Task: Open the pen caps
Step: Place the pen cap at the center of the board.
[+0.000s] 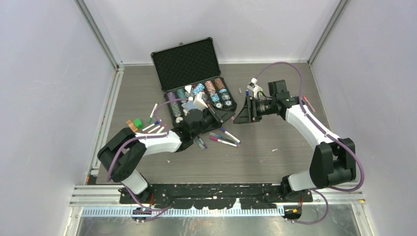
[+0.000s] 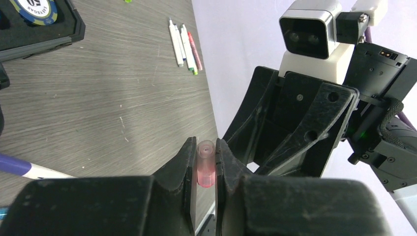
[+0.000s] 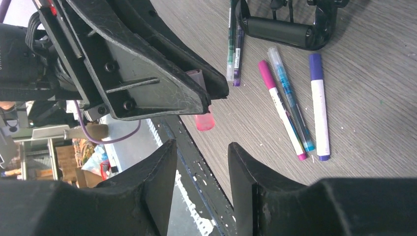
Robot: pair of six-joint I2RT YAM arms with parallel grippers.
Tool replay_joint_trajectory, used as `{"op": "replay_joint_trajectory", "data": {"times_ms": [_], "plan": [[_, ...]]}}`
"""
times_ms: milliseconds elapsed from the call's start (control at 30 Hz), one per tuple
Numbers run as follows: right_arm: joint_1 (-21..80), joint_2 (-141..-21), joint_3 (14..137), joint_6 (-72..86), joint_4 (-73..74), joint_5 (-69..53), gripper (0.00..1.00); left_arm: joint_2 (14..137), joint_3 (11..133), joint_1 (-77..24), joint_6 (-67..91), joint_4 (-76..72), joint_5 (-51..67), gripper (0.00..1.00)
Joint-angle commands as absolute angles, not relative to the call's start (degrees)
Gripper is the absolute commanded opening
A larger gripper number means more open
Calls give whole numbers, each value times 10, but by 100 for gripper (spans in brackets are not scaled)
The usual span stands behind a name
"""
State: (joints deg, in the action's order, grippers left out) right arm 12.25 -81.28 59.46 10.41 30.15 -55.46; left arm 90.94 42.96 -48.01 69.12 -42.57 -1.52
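The left arm (image 1: 157, 142) stretches from its near-left base toward the middle of the table (image 1: 275, 157). Its left gripper (image 2: 205, 150) is above the wood, fingers pinched narrow on a pink cap (image 2: 205, 169) that stands between them with its open end showing. The right arm (image 1: 307, 123) bends in from the right so that the right gripper (image 3: 202, 147) faces the left one close by, fingers half apart and holding nothing, the cap just ahead of their gap. Loose pens (image 3: 295, 108) lie on the table below, an open black case (image 1: 189, 61) of poker chips (image 1: 212, 89) sits just beyond on the far side, and more pens (image 1: 155, 127) lie to the left.
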Motion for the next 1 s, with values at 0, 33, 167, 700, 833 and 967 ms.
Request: {"op": "replay_joint_trajectory", "data": {"times_ms": [0,33,167,700,833,967], "plan": [[140,-811,622,87,303,-537,47,916,448,-487,707,-478,-26,0],[143,-813,625,86,302,-535,46,918,449,-488,709,-482,-24,0],[150,-818,633,83,291,-529,42,925,448,-489,724,-494,-12,0],[149,-821,631,93,281,-498,30,922,437,-490,741,-524,-3,7],[150,-830,645,72,307,-480,33,912,432,-490,737,-520,-4,7],[150,-835,651,83,293,-489,35,913,432,-490,739,-522,-3,7]]}}
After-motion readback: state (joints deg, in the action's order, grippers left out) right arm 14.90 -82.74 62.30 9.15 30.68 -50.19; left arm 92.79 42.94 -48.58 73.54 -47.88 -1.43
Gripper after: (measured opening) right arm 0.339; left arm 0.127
